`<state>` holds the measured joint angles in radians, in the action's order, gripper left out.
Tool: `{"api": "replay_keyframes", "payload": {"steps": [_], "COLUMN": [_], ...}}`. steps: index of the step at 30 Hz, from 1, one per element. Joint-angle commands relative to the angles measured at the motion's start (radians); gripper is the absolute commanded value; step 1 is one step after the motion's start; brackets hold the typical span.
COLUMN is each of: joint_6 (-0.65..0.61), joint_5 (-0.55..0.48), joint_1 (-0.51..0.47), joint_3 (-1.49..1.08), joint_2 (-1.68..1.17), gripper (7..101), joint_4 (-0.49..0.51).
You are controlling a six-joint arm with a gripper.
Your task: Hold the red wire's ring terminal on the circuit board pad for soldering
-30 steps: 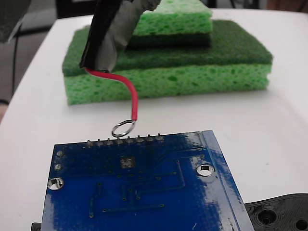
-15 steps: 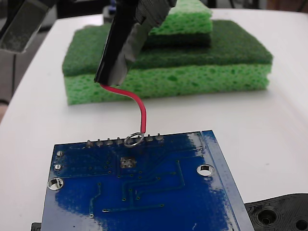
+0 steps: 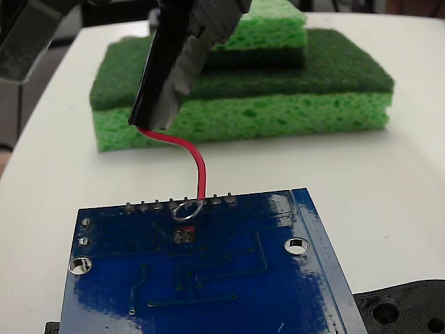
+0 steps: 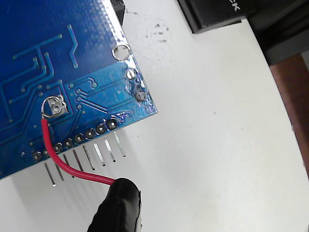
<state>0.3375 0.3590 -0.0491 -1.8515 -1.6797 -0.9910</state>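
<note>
The blue circuit board (image 3: pixel 229 285) lies at the front of the fixed view. My gripper (image 3: pixel 153 118) hangs above its far edge, shut on the red wire (image 3: pixel 198 163). The wire curves down to the ring terminal (image 3: pixel 186 210), which shows just behind the silver pad (image 3: pixel 184 235), by the pin row. In the wrist view the gripper (image 4: pixel 119 205) is at the bottom. From it the red wire (image 4: pixel 63 164) crosses the pins onto the circuit board (image 4: pixel 63 53), and the ring terminal (image 4: pixel 48 107) overlaps the pad (image 4: pixel 56 104). The two do not touch.
Stacked green sponges (image 3: pixel 292 104) stand behind the board. A black plastic part with holes (image 3: pixel 407 309) lies at the front right. A blurred grey object (image 3: pixel 28 38) hangs at the top left. A black box (image 4: pixel 217 12) sits at the top of the wrist view.
The ring terminal has come down from beyond the board's far edge, over the pin row, to just above the board, over the pad. The gripper shifted right, then slightly down and left.
</note>
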Motion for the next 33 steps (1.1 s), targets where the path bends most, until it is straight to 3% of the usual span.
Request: {"api": "replay_keyframes", "payload": {"steps": [1, 33], "joint_6": [0.000, -0.003], "joint_5": [-0.008, -0.023], "joint_1": [0.000, -0.009], "joint_3": [0.005, 0.000], "joint_2": [-0.003, 0.014], "gripper": [100.3, 100.3], "joint_4": [0.005, 0.015]}}
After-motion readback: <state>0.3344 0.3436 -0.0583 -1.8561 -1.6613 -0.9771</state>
